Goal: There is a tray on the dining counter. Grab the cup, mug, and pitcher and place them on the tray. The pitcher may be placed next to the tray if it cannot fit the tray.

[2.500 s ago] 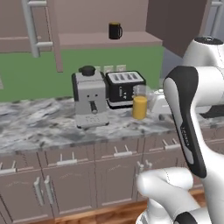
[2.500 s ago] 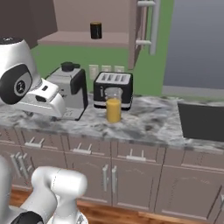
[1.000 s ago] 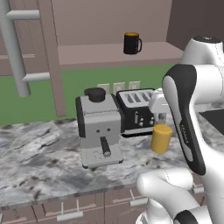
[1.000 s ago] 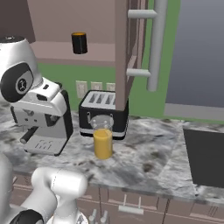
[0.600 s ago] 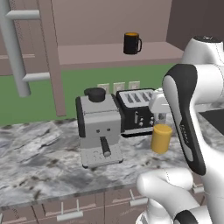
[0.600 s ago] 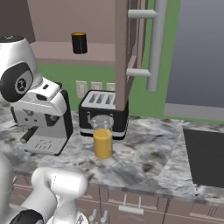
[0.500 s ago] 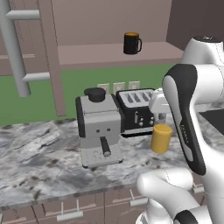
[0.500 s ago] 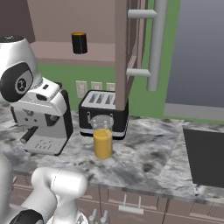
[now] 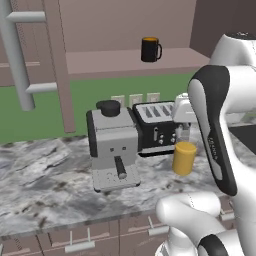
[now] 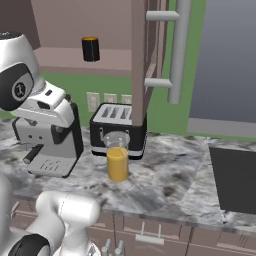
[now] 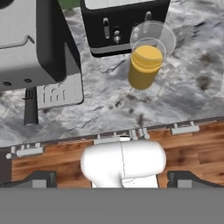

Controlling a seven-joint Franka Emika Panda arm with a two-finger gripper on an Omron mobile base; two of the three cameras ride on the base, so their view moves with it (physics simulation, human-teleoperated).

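The pitcher [image 9: 184,157] [image 10: 118,162] [image 11: 144,65], a yellow-orange cylinder with a clear upper rim, stands upright on the marbled countertop just in front of a black toaster. The black mug [image 9: 150,49] [image 10: 90,48] with an orange inside sits on a high shelf above it, handle to the right in the left base view. My gripper [image 11: 113,179] hangs open and empty above the counter's front edge, well short of the pitcher, which shows up and to the right of centre in the hand view. The cup, the tray and the dining counter are out of view.
A grey coffee machine [image 9: 112,145] [image 10: 47,140] stands left of the toaster [image 9: 155,125] [image 10: 117,122]. A dark inset panel [image 10: 235,180] lies in the counter to the right. Brown cabinet drawers [image 11: 183,129] run below the countertop [image 9: 45,185], and tall cabinet handles [image 10: 177,50] hang above.
The base drove closer to the counter earlier, so the whole scene grew larger. Over the last second only my arm has visibly moved.
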